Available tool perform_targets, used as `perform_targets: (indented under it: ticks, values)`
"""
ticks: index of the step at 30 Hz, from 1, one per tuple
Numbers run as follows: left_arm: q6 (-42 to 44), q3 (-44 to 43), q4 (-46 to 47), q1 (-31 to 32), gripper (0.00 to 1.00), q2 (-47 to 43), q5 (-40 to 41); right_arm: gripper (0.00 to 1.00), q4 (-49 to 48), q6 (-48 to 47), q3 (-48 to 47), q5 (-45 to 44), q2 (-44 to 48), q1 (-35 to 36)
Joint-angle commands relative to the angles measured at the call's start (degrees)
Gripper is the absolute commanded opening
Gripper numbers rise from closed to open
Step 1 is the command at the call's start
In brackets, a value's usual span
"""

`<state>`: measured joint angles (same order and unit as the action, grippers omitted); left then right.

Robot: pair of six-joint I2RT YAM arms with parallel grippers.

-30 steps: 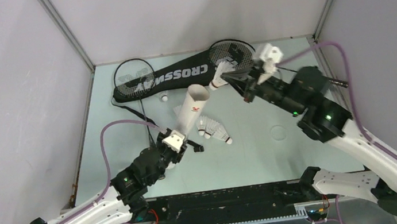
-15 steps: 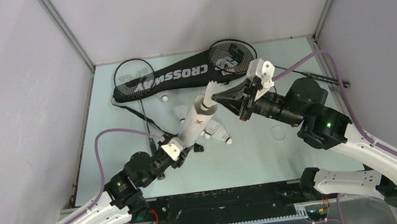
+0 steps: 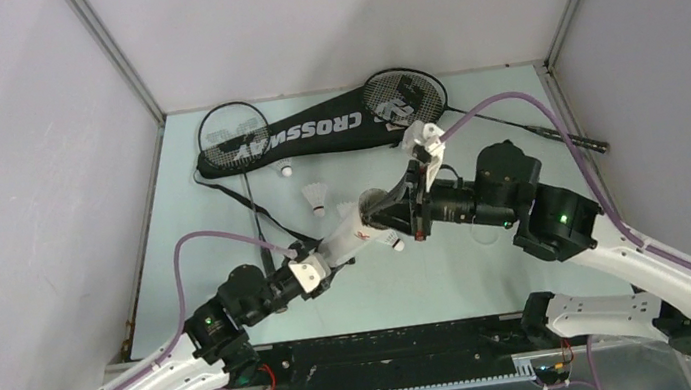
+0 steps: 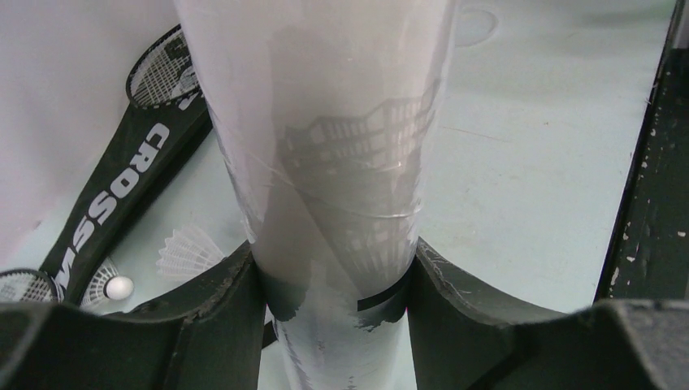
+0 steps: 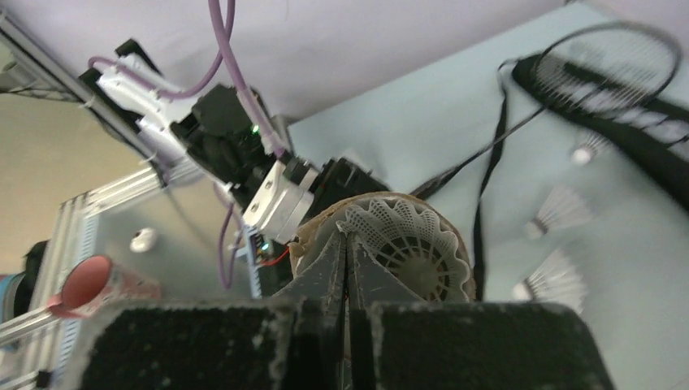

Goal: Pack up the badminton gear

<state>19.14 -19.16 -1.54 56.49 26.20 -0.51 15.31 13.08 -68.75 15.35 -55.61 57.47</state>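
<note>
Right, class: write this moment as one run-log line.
left gripper: gripping tube | right gripper: shut on shuttlecock in tube mouth | other shuttlecocks: loose on table

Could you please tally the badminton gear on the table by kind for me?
Rackets: 2
White tube: 1
Feather shuttlecocks: 5 visible, one of them in the tube's mouth
CROSSWAY racket bag: 1
Total: 9

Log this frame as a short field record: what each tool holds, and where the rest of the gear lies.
left tool: gripping the tube, which is tilted
right tool: shut on a shuttlecock at the tube's mouth
loose shuttlecocks: four visible on the table
bag: flat at the far side
rackets: one head at each end of the bag
</note>
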Motion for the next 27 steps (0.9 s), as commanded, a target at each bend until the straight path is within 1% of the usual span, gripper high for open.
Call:
perform_targets:
  ticks: [1,2,5,10,14,16,17,18,19,20,21,22,23,24,25,27]
  values:
    - [5.93,0.36,5.92,0.29,0.00,-1.06,-5.37,0.00,8.32,5.50,-0.51,-1.84,-0.99,2.82]
    - [6.45,0.37,6.26,0.29,0.00,-1.19,-6.38,0.00,8.98,6.02,-0.57,-3.21,-1.25,3.74]
    - [8.42,0.30,6.54,0.29,0.00,-1.67,-7.98,0.00,11.19,6.96,-0.51,-3.76,-2.89,4.67]
    - [8.51,0.22,6.49,0.29,0.00,-1.91,-8.62,0.00,11.71,6.34,-0.56,-4.36,-6.40,6.53]
    - [6.69,0.11,6.94,0.30,0.00,-1.11,-6.38,0.06,15.09,3.78,-3.67,-6.64,-8.61,7.44]
    - [5.66,0.01,6.81,0.29,0.00,-0.82,-4.45,0.18,19.40,1.40,-7.45,-10.19,-7.80,7.92]
    - [5.39,0.05,6.68,0.29,0.00,-0.89,-3.81,0.29,20.28,-0.01,-10.13,-12.88,-7.29,7.99]
    - [5.01,0.36,6.70,0.33,0.00,-0.97,-2.61,0.35,21.45,-0.48,-11.43,-14.12,-6.06,8.00]
    - [4.80,0.58,6.87,0.31,0.00,-1.30,-1.48,0.46,21.61,-1.49,-13.26,-16.34,-5.37,7.94]
    - [4.38,0.91,7.06,0.29,0.00,-1.65,-0.96,0.51,21.14,-2.10,-13.82,-16.77,-3.82,7.93]
    - [4.18,1.11,7.43,0.29,0.00,-1.84,-0.19,0.62,20.58,-3.39,-14.38,-16.76,-3.06,7.92]
    - [3.92,1.38,7.52,0.33,0.00,-2.31,0.03,0.68,19.63,-4.11,-14.48,-16.37,-1.51,7.92]
    - [3.82,1.48,7.65,0.31,0.00,-2.47,0.22,0.81,19.39,-5.28,-14.85,-16.07,-0.81,7.92]
    - [3.43,1.62,7.64,0.29,0.00,-2.82,1.11,0.86,19.18,-5.62,-15.48,-16.02,0.31,7.92]
    - [3.36,1.69,7.62,0.29,0.00,-2.95,2.18,0.95,19.03,-6.21,-15.73,-16.00,0.80,7.85]
    - [3.24,2.08,8.01,0.33,0.00,-3.21,3.61,0.99,18.29,-6.90,-15.98,-16.46,2.46,7.77]
